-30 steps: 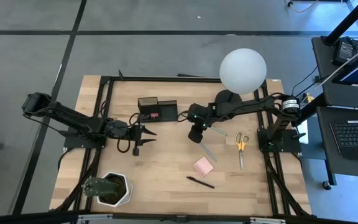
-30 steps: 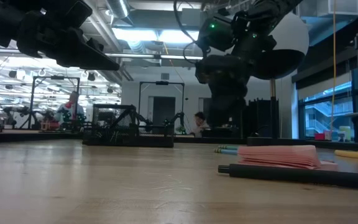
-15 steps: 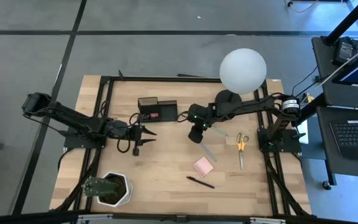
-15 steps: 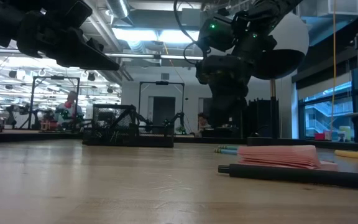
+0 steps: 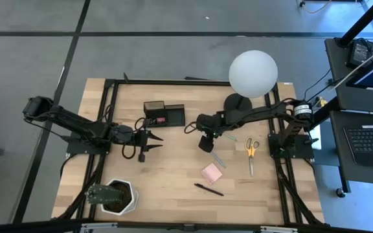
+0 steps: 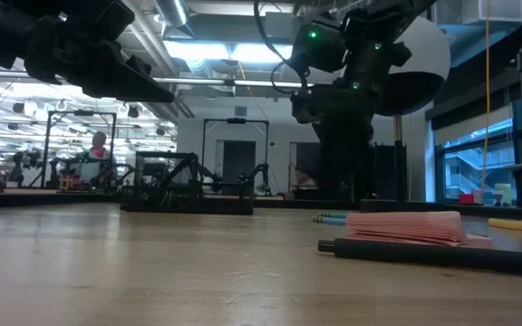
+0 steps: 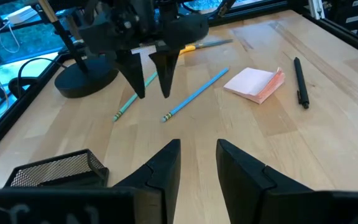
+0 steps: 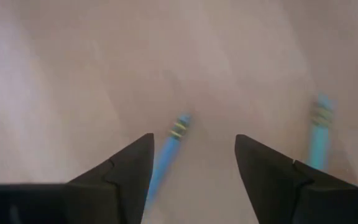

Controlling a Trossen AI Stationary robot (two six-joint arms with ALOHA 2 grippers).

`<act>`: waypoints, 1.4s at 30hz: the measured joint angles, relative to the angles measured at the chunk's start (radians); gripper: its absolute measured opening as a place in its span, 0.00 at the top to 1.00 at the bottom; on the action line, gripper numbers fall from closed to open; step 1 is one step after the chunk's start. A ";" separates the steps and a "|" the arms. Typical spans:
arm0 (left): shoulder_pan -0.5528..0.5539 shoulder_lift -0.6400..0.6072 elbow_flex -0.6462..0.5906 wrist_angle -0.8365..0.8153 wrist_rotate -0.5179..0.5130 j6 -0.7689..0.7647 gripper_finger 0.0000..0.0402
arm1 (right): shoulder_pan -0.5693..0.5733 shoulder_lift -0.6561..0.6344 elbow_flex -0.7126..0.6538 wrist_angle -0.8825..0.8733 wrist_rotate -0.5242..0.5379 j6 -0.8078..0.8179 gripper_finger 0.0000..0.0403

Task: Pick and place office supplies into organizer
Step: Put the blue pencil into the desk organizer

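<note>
High view: I have the right gripper (image 5: 204,144) over the middle of the table (image 5: 173,178), just above the far end of a pencil (image 5: 218,157). I read this as lining up for a pick.
High view, supplies: scissors (image 5: 251,153) lie toward the right edge, long axis running front to back, yellow handles at the far end. The pink pad (image 5: 212,173) sits nearer the front, a black pen (image 5: 208,189) just in front of it, lying across on a slant.
High view, organizer: the organizer (image 5: 163,114) stands at the back, left of centre, well apart from the pencils.
High view, left arm: the left gripper (image 5: 147,144) waits left of centre, over bare wood.
Low view: the pad (image 6: 408,227) rests behind the pen (image 6: 433,254), which lies level across the picture. The right arm hangs above them.
Left wrist view: the left fingers (image 7: 162,171) stand a narrow gap apart, holding nothing. Beyond them, two pencils (image 7: 195,94) lie roughly parallel on a slant, one tip just under the right arm's fingers.
Right wrist view: the right fingers (image 8: 129,165) are spread wide and empty. One pencil (image 8: 168,153) runs between them, a second (image 8: 317,135) outside, so closing should take the first.
</note>
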 joint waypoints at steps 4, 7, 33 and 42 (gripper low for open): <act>0.000 0.000 0.000 0.000 0.000 0.000 0.76 | 0.025 0.000 0.002 0.023 0.033 0.049 0.44; 0.000 0.000 0.000 0.000 0.000 0.000 0.76 | 0.029 0.005 0.003 0.053 0.049 0.070 0.44; 0.000 0.000 0.000 -0.010 -0.016 0.026 0.76 | 0.042 0.179 0.080 0.020 0.053 0.049 0.43; 0.000 0.000 0.000 -0.021 -0.018 0.026 0.76 | 0.042 0.180 0.080 0.018 0.054 -0.024 0.43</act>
